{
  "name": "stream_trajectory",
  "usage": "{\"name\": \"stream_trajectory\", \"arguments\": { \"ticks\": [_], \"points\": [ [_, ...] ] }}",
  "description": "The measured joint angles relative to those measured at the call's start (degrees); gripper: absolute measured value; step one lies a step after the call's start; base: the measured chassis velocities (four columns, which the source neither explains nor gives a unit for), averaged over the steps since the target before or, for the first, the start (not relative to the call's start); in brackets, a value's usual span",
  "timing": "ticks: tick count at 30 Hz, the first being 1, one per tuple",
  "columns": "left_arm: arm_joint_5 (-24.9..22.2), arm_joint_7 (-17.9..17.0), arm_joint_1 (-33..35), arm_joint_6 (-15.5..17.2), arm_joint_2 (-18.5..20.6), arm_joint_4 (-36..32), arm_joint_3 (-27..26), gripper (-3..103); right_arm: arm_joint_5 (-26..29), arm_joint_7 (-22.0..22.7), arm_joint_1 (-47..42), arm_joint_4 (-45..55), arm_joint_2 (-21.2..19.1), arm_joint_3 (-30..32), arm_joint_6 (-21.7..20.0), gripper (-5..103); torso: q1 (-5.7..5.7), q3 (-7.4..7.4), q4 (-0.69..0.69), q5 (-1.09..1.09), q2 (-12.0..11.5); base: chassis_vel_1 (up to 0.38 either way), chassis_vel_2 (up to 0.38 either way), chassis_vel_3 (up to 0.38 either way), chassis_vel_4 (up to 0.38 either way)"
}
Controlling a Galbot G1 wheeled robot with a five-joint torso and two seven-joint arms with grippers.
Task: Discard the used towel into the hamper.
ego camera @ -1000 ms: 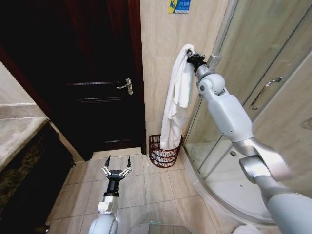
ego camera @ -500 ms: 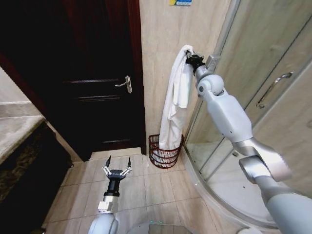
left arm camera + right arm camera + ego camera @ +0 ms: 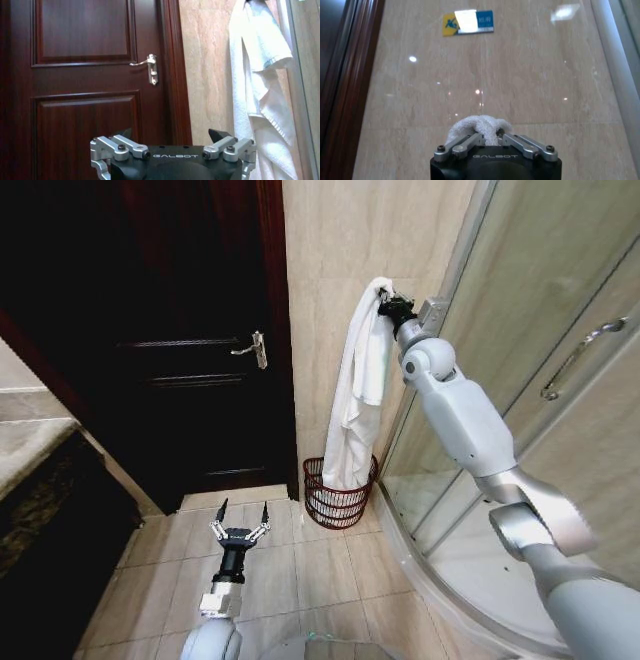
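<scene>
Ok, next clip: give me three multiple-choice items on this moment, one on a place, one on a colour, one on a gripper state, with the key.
1. Where does the lower end of the white towel hang?
A. Into the hamper by the tiled wall
B. Over the door handle
C. Flat on the floor tiles

2. What colour is the hamper?
A. White
B. Dark red-brown
C. Blue

3. How is the right gripper?
A. Open and empty
B. Shut on the towel's top
C. Resting on the floor

Key: 1 A, the head view shows the towel's lower end inside the basket rim. 2 B, its ribs look dark red-brown against the pale tiles. 3 B, in the right wrist view the fingers pinch the bunched cloth.
</scene>
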Motion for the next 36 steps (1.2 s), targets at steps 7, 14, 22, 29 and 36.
{"name": "stream_trajectory", "arguments": {
  "ticks": [7,14,22,29,36],
  "points": [
    [-0.1,0.0,-0.1,0.0,0.2,0.0,0.0,100,-0.1,0.2,-2.1,1.7,-0.4,0.8,-0.1,5,-0.79,-0.99,0.00,0.01,-1.8,-0.026,0.034,0.023,-0.022],
    [0.0,0.1,0.1,-0.1,0.1,0.1,0.0,100,-0.4,0.6,-5.1,4.3,-0.9,1.7,-0.3,5,-1.52,-2.02,0.00,0.00,-3.5,-0.024,0.033,0.029,-0.043],
    [0.1,0.1,0.1,-0.2,0.0,0.1,0.1,100,-0.8,1.3,-8.1,7.5,-1.7,3.2,-0.7,5,-2.34,-3.13,0.00,0.00,-5.5,-0.014,0.018,0.017,-0.018],
    [0.2,0.2,-0.4,-0.2,-0.2,0.6,0.5,100,-2.0,1.7,-13.1,12.0,-2.8,5.1,-1.3,5,-2.98,-4.01,-0.01,0.00,-7.0,0.000,0.000,0.000,0.000],
    [-0.1,0.3,-0.5,-0.4,-0.2,1.1,0.7,100,-2.6,0.9,-15.0,12.0,-3.0,5.8,-0.8,5,-3.38,-4.52,0.00,0.01,-7.9,0.000,0.000,0.000,0.000]
  ]
}}
